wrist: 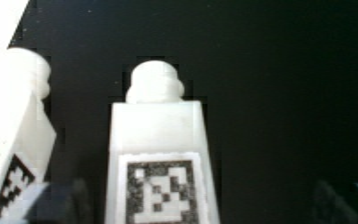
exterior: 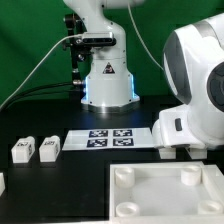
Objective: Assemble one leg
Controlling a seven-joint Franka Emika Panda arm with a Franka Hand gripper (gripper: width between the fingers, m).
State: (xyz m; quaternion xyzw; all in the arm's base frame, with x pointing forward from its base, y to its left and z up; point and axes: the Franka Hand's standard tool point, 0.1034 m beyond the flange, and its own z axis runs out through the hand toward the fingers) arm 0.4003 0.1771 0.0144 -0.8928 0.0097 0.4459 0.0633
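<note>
In the wrist view a white leg (wrist: 158, 150) lies lengthwise between my fingers. Its marker tag faces the camera and its round peg (wrist: 153, 80) points away. My gripper (wrist: 194, 205) is open, with dark fingertips (wrist: 55, 203) on either side of the leg and a wide gap on one side. A second leg (wrist: 16, 120) lies right beside it. In the exterior view two legs (exterior: 22, 150) (exterior: 48, 147) lie at the left. My gripper is mostly hidden there behind the arm's big white link (exterior: 195, 85).
The large white panel (exterior: 150, 205) with round corner sockets lies at the front. The marker board (exterior: 110, 137) lies in the middle, before the robot base (exterior: 107, 80). Another white part (exterior: 2, 183) shows at the exterior view's left edge. The table is black.
</note>
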